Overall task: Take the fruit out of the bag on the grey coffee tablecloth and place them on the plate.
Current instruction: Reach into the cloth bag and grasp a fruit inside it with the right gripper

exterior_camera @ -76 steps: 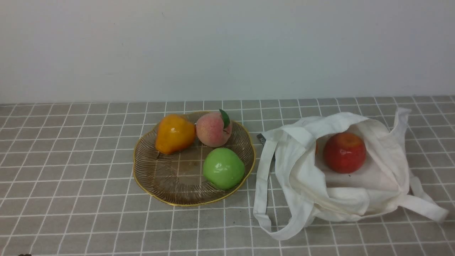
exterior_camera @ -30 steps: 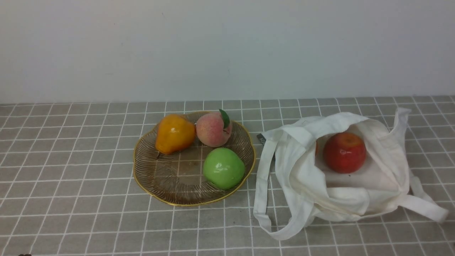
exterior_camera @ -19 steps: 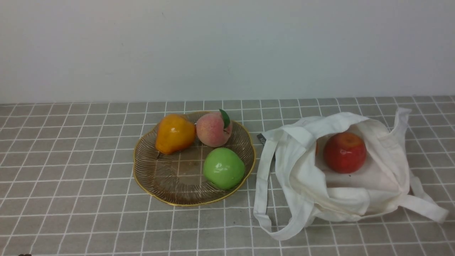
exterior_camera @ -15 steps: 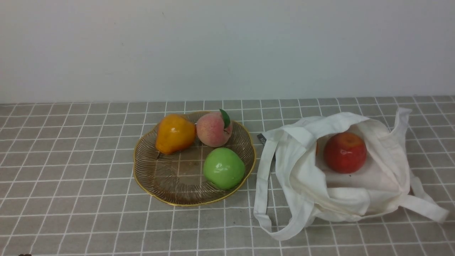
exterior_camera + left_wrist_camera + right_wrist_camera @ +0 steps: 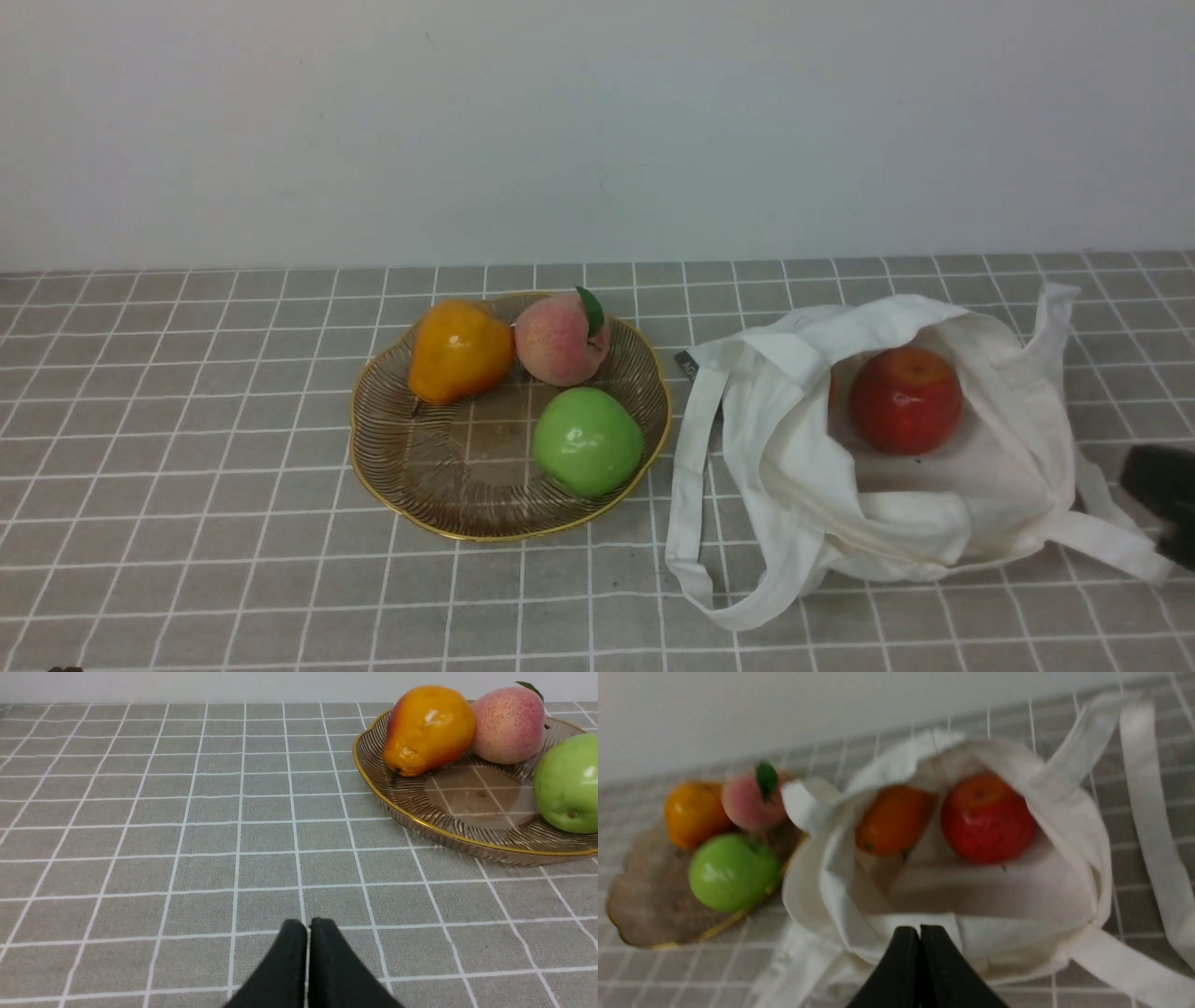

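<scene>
apple (image 5: 905, 400): glossy red, yellowish stem hollow, inside open white bag (image 5: 794, 448) on cloth (image 5: 187, 560), right of plate (image 5: 373, 467) | tag (image 5: 687, 365): dark, writing unreadable | left gripper (image 5: 307, 926): fingers together, empty | right gripper (image 5: 920, 933): together, empty

Place: staged tabletop, likely a lab.
Backdrop: plain white wall (image 5: 597, 121) stood behind.
Surface: grey coffee tablecloth (image 5: 187, 560) lay spread flat.
</scene>
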`<state>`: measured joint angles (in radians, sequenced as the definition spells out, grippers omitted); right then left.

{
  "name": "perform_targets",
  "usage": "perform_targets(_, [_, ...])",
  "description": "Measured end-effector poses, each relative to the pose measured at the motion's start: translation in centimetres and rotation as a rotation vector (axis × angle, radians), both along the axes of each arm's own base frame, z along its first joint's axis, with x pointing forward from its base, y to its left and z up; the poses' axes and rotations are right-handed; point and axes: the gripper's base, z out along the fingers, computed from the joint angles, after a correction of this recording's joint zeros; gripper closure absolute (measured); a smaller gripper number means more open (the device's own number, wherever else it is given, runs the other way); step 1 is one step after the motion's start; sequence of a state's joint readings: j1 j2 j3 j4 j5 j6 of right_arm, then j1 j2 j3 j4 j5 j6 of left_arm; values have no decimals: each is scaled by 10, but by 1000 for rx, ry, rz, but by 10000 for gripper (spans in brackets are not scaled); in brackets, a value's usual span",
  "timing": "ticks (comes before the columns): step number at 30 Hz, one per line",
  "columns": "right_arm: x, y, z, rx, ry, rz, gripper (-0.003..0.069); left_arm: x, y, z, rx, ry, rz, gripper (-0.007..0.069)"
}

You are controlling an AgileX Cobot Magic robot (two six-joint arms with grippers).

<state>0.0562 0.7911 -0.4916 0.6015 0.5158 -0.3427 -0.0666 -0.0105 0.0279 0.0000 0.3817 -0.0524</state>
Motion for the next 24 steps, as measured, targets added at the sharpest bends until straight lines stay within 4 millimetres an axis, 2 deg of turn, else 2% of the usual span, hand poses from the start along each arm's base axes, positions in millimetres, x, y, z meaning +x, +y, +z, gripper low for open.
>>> perform_targets(1, [8,1,-2,-11,34,11,674,0,0,0,0,0,0,632])
perform_targets(2, [32,3,-11,-42,129,43,674,0,0,0,0,0,0,632])
perform_targets(3, [45,5,-14,-59,170,66,674,0,0,0,0,0,0,632])
perform_targets(4, [52,6,-13,-66,177,80,674,0,0,0,0,0,0,632])
perform_targets(7, [92,18,-25,-98,261,164,674,0,0,0,0,0,0,632])
perform_targets(8, [112,29,-28,-114,274,217,674,0,0,0,0,0,0,632])
perform_targets(9, [114,31,-29,-115,277,223,674,0,0,0,0,0,0,632])
perform_targets(12, [154,56,-46,-147,320,314,674,0,0,0,0,0,0,632])
perform_targets(14, [173,69,-54,-159,331,345,674,0,0,0,0,0,0,632])
perform_targets(15, [173,69,-54,-159,331,345,674,0,0,0,0,0,0,632])
perform_targets(16, [184,75,-59,-167,337,353,672,0,0,0,0,0,0,632])
perform_targets(19, [194,77,-60,-168,335,324,669,0,0,0,0,0,0,632])
perform_targets(24, [203,75,-61,-120,327,216,659,0,0,0,0,0,0,632])
